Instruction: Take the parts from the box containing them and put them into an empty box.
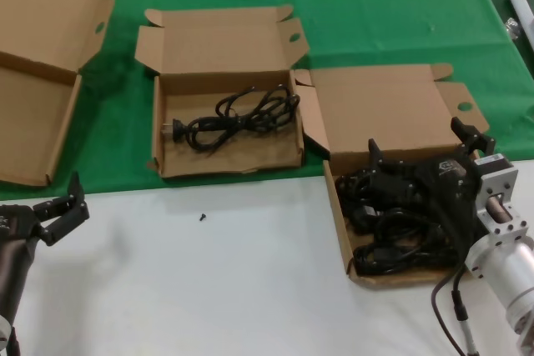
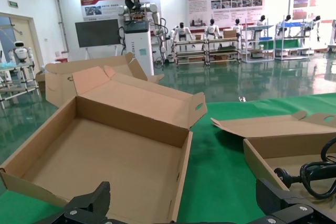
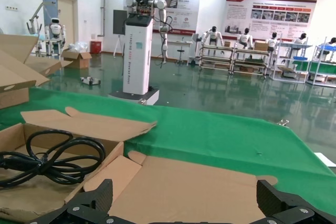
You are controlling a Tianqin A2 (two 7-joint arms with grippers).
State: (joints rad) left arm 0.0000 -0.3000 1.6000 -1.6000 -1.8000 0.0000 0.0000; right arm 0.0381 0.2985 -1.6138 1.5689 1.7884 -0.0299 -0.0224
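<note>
The straight-walled box (image 1: pixel 338 214) stands at the right, full of black power cables (image 1: pixel 388 235), with its broad lid (image 1: pixel 380 110) laid back. My right gripper (image 1: pixel 421 146) hovers over the cables, open and empty. In the right wrist view the gripper (image 3: pixel 184 203) faces the lid (image 3: pixel 199 187). The box with splayed side flaps (image 1: pixel 167 168) stands in the middle and holds one black cable (image 1: pixel 238 118), which also shows in the right wrist view (image 3: pixel 52 161). My left gripper (image 1: pixel 62 206) is open and empty over the white table at the near left.
A bigger cardboard box with a slanting lid (image 1: pixel 33 81) lies at the far left, and fills the left wrist view (image 2: pixel 105 145). A small black screw (image 1: pixel 203 217) lies on the white table (image 1: pixel 209 281). Green cloth (image 1: pixel 375 6) covers the far half.
</note>
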